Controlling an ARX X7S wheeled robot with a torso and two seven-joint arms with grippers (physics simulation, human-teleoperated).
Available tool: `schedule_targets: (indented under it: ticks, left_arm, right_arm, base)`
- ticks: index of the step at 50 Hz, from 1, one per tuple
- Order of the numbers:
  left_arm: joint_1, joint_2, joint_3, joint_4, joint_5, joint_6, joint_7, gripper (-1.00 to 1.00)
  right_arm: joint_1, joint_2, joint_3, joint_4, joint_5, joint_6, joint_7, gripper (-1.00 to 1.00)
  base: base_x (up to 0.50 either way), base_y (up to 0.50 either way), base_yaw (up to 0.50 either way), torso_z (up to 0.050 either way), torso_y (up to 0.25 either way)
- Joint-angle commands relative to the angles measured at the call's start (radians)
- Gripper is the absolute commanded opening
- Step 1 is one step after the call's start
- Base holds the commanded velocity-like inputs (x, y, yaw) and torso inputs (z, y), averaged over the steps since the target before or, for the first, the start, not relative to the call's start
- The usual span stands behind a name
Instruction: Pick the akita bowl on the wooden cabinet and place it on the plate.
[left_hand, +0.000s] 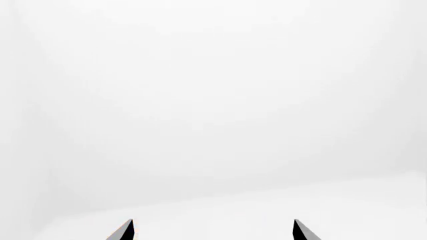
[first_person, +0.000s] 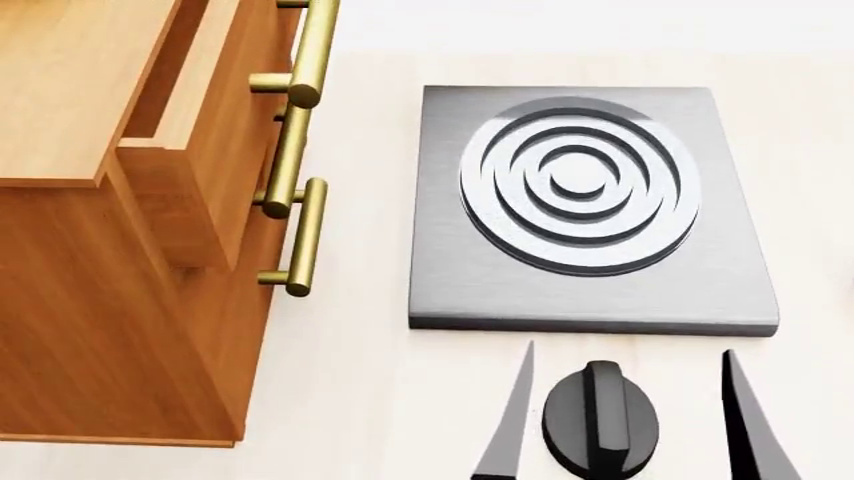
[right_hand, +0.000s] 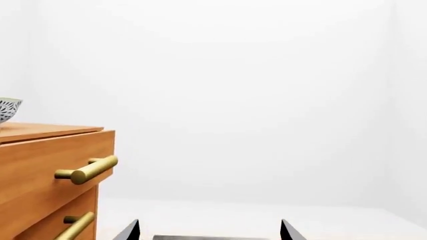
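Flanking wooden cabinet (first_person: 94, 260), pale countertop (first_person: 360, 400)

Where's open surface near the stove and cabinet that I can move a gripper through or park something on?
Bare pale counter runs between the orange-brown wooden cabinet with protruding brass bar handles and the grey square ringed stove, and continues in front of the cabinet. Tightest: the black knob between the right gripper fingertips. The speckled akita bowl sits atop the cabinet.

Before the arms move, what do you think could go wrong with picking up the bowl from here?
1. The akita bowl shows only as a sliver on the wooden cabinet; reaching half-blind could knock it off.
2. The brass handles jut toward the right gripper, which might snag when rising.
3. The plate is in no view, so placement needs searching first.
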Motion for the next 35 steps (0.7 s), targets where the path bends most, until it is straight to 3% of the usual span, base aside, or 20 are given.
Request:
schedule_targets:
  ticks: [1, 8, 13, 16, 18, 20, 30, 35]
  left_arm:
    - [-0.117, 0.067, 0.154, -0.337, 0.203, 0.144, 0.244, 1.0]
    - [-0.156, 0.134, 0.201, -0.556, 0.267, 0.235, 0.355, 1.0]
    - [-0.229, 0.224, 0.251, -0.853, 0.343, 0.353, 0.492, 1.0]
    - [-0.304, 0.309, 0.295, -1.14, 0.408, 0.473, 0.605, 1.0]
    - [-0.312, 0.315, 0.333, -1.181, 0.376, 0.495, 0.616, 1.0]
    - [-0.315, 0.315, 0.314, -1.21, 0.341, 0.49, 0.621, 1.0]
    - [-0.309, 0.315, 0.115, -1.211, 0.557, 0.428, 0.596, 1.0]
    - [-0.316, 0.314, -0.069, -1.211, 0.75, 0.375, 0.59, 1.0]
  right_arm:
    - [0.006, 0.004, -0.01, 0.016, -0.003, 0.001, 0.004, 1.0]
    - [0.012, 0.005, -0.024, 0.025, -0.007, 0.0, 0.003, 1.0]
    - [0.012, 0.008, -0.025, 0.027, -0.007, 0.0, 0.005, 1.0]
    - [0.015, 0.009, -0.027, 0.028, -0.006, 0.002, 0.006, 1.0]
    - [0.015, 0.01, -0.028, 0.033, -0.005, -0.001, 0.006, 1.0]
    - [0.014, 0.013, -0.029, 0.035, -0.009, -0.003, 0.006, 1.0]
    - [0.013, 0.019, -0.025, 0.034, -0.007, -0.002, 0.012, 1.0]
    - [0.013, 0.021, -0.025, 0.037, -0.005, -0.004, 0.014, 1.0]
  base:
    - [0.0, 0.0, 0.0, 0.0, 0.0]
    - [0.0, 0.0, 0.0, 0.0, 0.0]
    - [0.0, 0.0, 0.0, 0.0, 0.0]
    - [0.0, 0.0, 0.0, 0.0, 0.0]
    - [0.0, 0.0, 0.0, 0.0, 0.0]
    - [0.0, 0.0, 0.0, 0.0, 0.0]
    - [0.0, 0.0, 0.0, 0.0, 0.0]
    - [0.0, 0.0, 0.0, 0.0, 0.0]
